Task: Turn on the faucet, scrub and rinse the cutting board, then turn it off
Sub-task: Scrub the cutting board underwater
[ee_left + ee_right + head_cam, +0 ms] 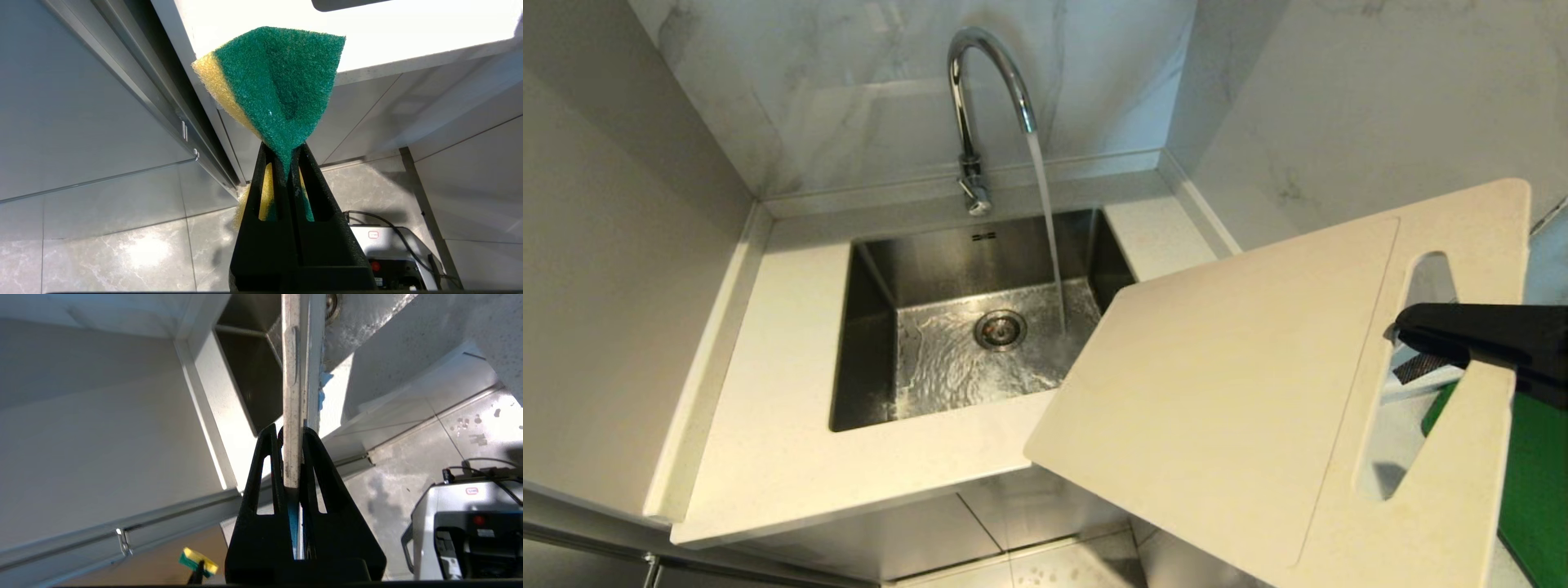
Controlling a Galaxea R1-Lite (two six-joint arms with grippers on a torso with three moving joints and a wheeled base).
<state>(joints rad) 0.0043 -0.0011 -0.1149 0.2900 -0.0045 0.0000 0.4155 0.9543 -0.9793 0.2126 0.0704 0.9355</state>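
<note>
Water runs from the chrome gooseneck faucet [980, 90] into the steel sink [866, 327]. My right gripper [1405, 343] is shut on the cream-white cutting board [1233, 392], clamping the strip beside its slot handle. The board hangs tilted in the air to the right of the sink, its far corner over the basin's right edge and clear of the stream. In the right wrist view the board [292, 396] runs edge-on between the jaws of the right gripper [292, 435]. My left gripper [290, 157] stays low beside the cabinet, outside the head view, shut on a green-and-yellow sponge [278, 81].
White counter [784, 392] surrounds the sink, with marble walls behind and to the right. A green surface [1535, 482] shows at the right edge under the board. Tiled floor and my base [461, 531] lie below.
</note>
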